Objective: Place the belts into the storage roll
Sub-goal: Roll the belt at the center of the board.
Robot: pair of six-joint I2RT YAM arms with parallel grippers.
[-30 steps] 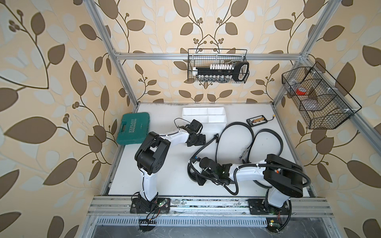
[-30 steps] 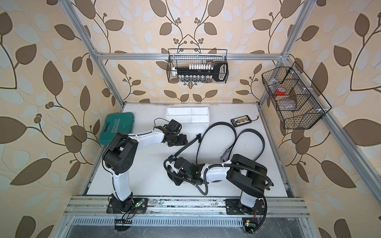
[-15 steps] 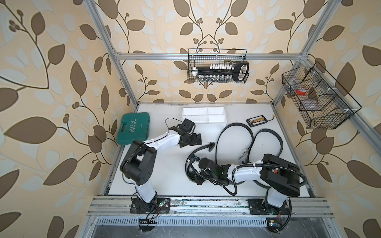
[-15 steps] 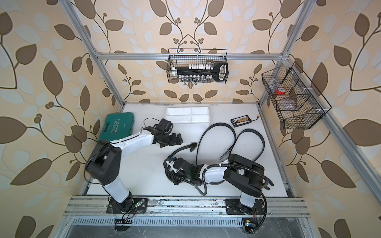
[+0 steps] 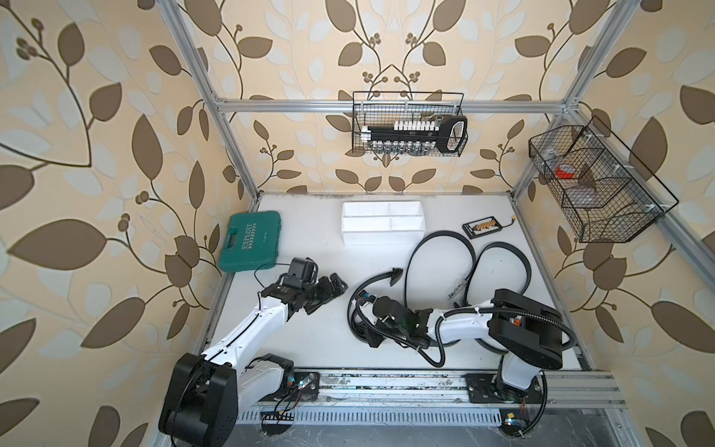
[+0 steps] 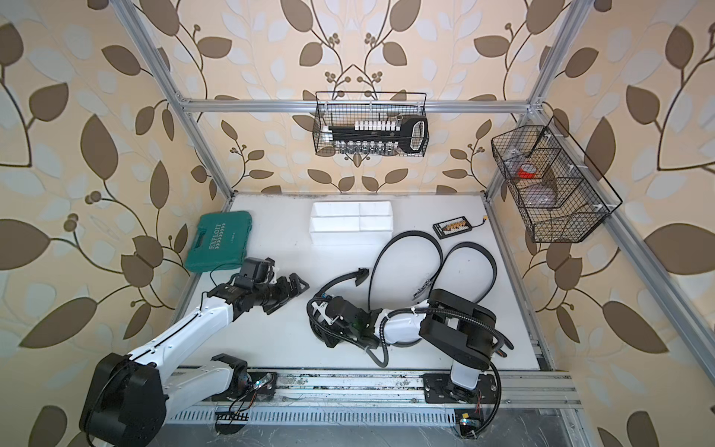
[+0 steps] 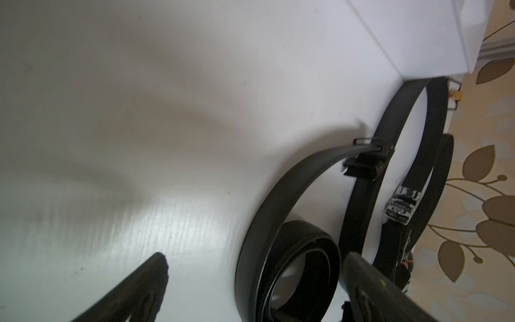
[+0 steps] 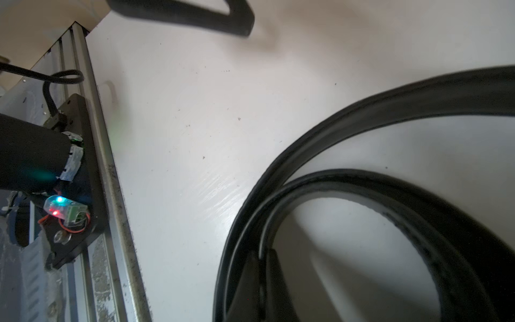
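Belts [image 5: 441, 234] lie on table [image 5: 309, 348], none yet in storage roll [image 5: 381, 237] at the back, two in loose loops near it | right fingers [image 8: 280, 295] pinch coiled belt [image 7: 306, 230]; left fingers [image 7: 133, 295] spread wide, empty, just beside | handling, likely: light, limp, springy, prone to uncoil; grip across all layers, clear of buckle [image 7: 367, 164]

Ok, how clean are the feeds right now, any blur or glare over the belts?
Left wrist view: glare patch on the table, broad soft shadows, belts fairly sharp, left claw fingers blurred. Right wrist view: coiled belt fairly sharp, table glare beside it. Both top views: sharp, evenly lit.
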